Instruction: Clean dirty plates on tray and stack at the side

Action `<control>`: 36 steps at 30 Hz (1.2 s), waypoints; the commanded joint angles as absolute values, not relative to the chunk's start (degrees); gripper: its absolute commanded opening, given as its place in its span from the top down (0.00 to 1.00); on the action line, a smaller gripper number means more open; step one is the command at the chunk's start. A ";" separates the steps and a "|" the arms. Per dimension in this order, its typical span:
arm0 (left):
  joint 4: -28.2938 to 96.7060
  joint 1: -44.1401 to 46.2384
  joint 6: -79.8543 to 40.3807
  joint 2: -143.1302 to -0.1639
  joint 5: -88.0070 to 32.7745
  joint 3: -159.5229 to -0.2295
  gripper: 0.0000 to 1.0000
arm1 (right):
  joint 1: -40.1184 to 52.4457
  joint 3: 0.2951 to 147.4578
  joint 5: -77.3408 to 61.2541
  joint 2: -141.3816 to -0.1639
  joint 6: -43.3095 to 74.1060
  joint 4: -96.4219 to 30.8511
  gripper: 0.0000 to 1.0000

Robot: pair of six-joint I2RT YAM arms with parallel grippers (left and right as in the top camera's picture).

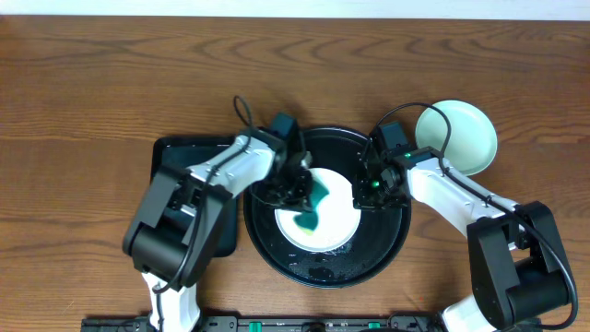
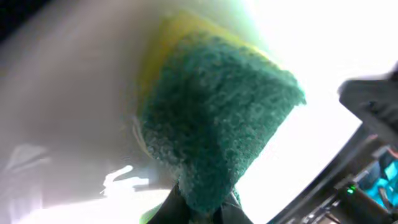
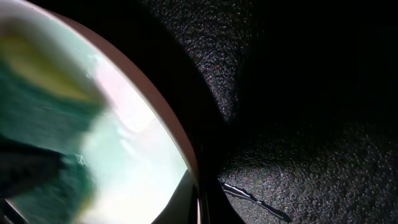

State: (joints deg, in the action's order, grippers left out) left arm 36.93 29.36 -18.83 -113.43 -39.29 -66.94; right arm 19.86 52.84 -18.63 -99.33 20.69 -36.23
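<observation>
While the white plate [image 1: 336, 219] lay in the middle of the round black tray [image 1: 392, 254], the left gripper [image 1: 293, 187] was clamped on a green-and-yellow sponge [image 2: 214, 124] pressed to its face, and the right gripper [image 1: 371, 189] pinched its right rim. The scrub seemed to call for a firm rim hold and flat sweeps out to the edge. A second plate [image 1: 456, 136] sat on the table [image 1: 92, 92] beside the tray.

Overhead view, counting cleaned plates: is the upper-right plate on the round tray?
No, the upper-right plate lies on the wooden table, outside the round tray.
</observation>
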 commanded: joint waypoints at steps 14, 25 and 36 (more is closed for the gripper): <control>37.74 27.94 -21.47 -111.39 -34.15 -67.64 0.93 | 19.18 52.16 -14.41 -100.44 20.49 -36.56 0.99; 57.45 26.02 -21.54 -91.90 -3.22 -68.60 0.93 | 19.18 52.18 -14.41 -100.40 16.23 -35.53 0.98; 66.70 12.53 -21.47 -90.35 3.14 -68.55 0.93 | 19.35 61.39 -4.89 -98.61 10.00 -44.91 0.99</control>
State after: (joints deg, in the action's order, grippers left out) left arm 66.92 15.77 -21.19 -90.28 -0.23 -67.57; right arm 19.94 56.88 -12.38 -99.39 12.60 -43.66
